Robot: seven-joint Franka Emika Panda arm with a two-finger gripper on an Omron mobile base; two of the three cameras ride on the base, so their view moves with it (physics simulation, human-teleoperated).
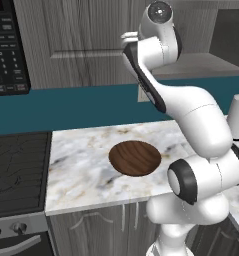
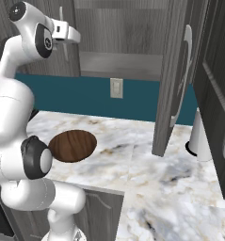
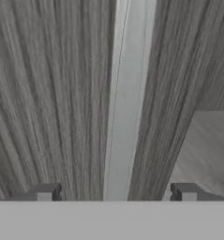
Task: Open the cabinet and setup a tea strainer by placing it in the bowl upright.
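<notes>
Gripper [image 3: 115, 193] spread wide, grasping nothing; tips either side of silver handle [image 3: 126, 103] on left door of cabinet [image 2: 121, 28], close against grey wood; right door [image 2: 177, 80] swung open toward robot; bowl [image 1: 135, 158] on marble counter [image 1: 81, 165] below, around middle of its depth; stove [image 1: 16, 165] at left.

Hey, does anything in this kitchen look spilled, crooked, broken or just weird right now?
Nothing spilled or broken. The round dark brown wooden bowl sits flat and empty on the marble counter. The right door of the grey wood-grain wall cabinet stands open.
</notes>
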